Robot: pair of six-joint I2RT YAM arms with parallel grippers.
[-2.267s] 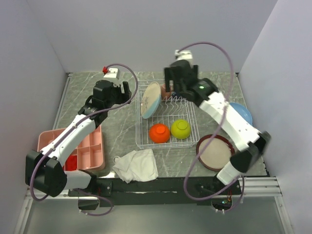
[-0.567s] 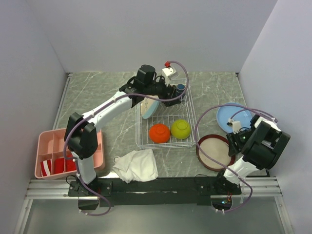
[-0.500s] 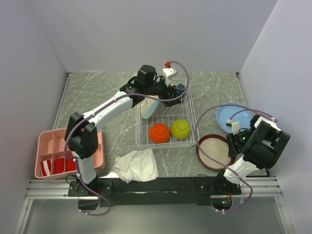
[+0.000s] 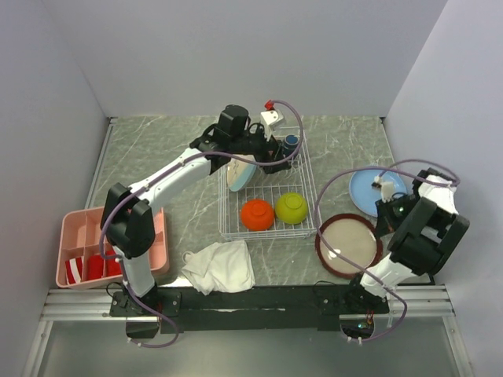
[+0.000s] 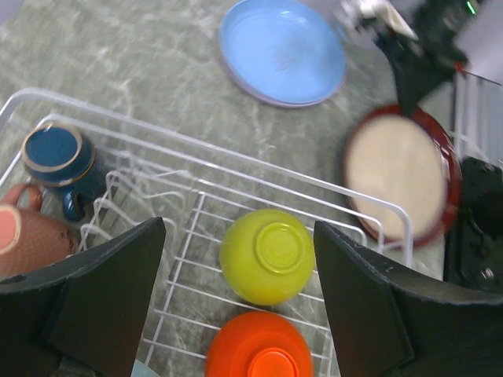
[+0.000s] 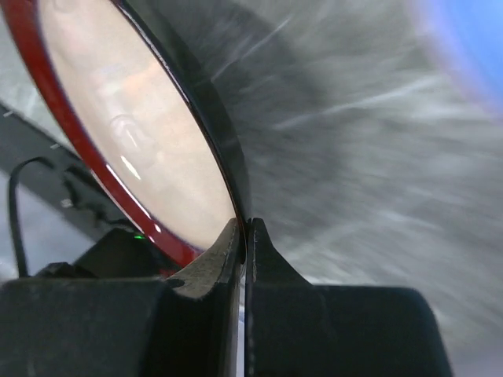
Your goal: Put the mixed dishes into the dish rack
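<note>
The dish rack (image 4: 267,228) holds an upturned orange bowl (image 4: 257,214), a lime-green bowl (image 4: 291,207), a cream-and-blue plate (image 4: 239,170) standing on edge, a dark-blue mug (image 4: 291,143) and a pink mug (image 5: 27,236). My left gripper (image 4: 275,159) hangs open above the rack, behind the lime-green bowl (image 5: 267,255). My right gripper (image 6: 245,224) is shut on the rim of a cream plate with a dark red rim (image 6: 118,126), right of the rack (image 4: 348,245). A light-blue plate (image 4: 369,191) lies flat behind it.
A pink divided tray (image 4: 78,236) with red items sits at the near left. A crumpled white cloth (image 4: 220,267) lies in front of the rack. Grey walls close in the table on three sides.
My right gripper has come down and shut on the red-rimmed plate's edge, tipping the plate slightly. The left arm has moved over the rack.
</note>
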